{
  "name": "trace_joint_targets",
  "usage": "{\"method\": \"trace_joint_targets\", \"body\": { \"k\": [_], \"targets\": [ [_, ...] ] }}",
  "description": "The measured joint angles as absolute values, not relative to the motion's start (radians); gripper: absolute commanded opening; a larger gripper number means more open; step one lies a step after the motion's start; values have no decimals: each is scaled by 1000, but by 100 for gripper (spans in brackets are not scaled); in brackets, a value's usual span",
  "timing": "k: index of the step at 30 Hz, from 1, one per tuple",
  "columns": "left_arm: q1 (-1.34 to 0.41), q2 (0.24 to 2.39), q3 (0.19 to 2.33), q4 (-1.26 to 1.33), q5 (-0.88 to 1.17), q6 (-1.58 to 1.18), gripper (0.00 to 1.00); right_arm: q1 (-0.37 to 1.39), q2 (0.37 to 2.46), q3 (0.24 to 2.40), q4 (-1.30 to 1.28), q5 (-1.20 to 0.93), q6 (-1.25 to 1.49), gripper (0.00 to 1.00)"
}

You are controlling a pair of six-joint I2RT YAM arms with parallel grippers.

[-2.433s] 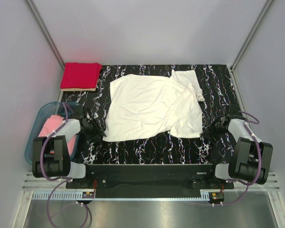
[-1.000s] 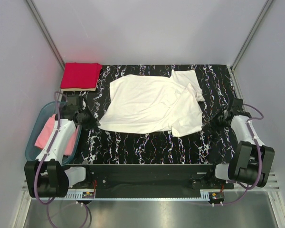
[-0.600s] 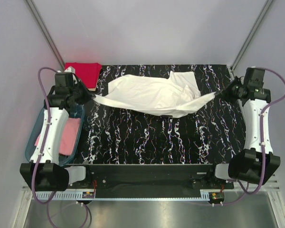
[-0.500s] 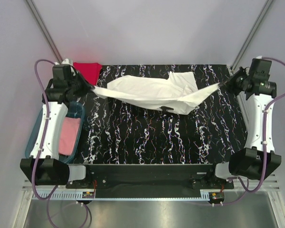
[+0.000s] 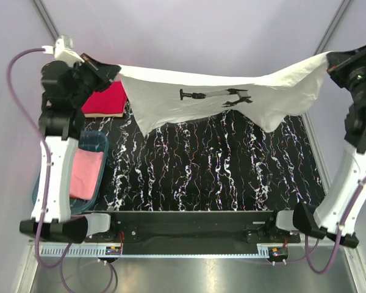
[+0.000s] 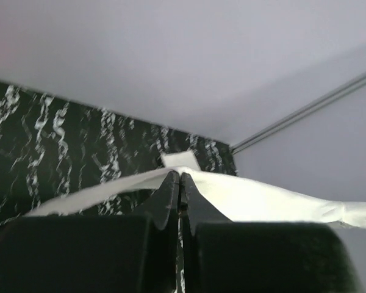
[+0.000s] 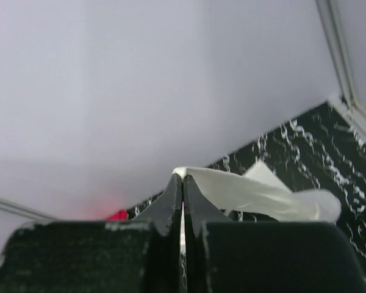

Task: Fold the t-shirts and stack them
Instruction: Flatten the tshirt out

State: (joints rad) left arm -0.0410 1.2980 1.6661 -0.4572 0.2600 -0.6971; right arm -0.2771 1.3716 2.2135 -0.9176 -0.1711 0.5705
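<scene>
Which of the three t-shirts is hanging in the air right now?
The white t-shirt, stretched between the left fingers and right fingers; the red t-shirt lies folded far left, the pink t-shirt sits in the tub.

Bright, even, diffuse light everywhere, with barely any hard shadows. The red t-shirt (image 5: 105,101) bleeds a pinkish glow onto the wall. The wrist views are soft: the mat (image 6: 49,134) streaks are smeared, the white t-shirt (image 6: 262,201) is almost blown out, and the foreground is dark and blurry.

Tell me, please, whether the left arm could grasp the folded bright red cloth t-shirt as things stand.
Probably not yet: the left fingers are shut on a corner of the white cloth t-shirt, held aloft. The red t-shirt lies uncovered on that side.
</scene>
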Motion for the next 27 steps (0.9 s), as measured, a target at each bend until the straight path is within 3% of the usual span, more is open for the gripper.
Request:
{"method": "trace_joint_targets", "body": {
  "k": [10,17,21,27],
  "targets": [
    [-55,1026,1868,-422,241,-665,0,-279,1141,2484,-870,-18,499,0],
    [-61,985,1963,-394,221,-662,0,-279,1010,2515,-732,-11,459,0],
    [-64,1040,1939,-396,208,-654,0,-279,1003,2392,-674,-23,451,0],
    [-64,1154,1731,-322,167,-652,0,-280,1053,1972,-600,-99,453,0]
  ]
}}
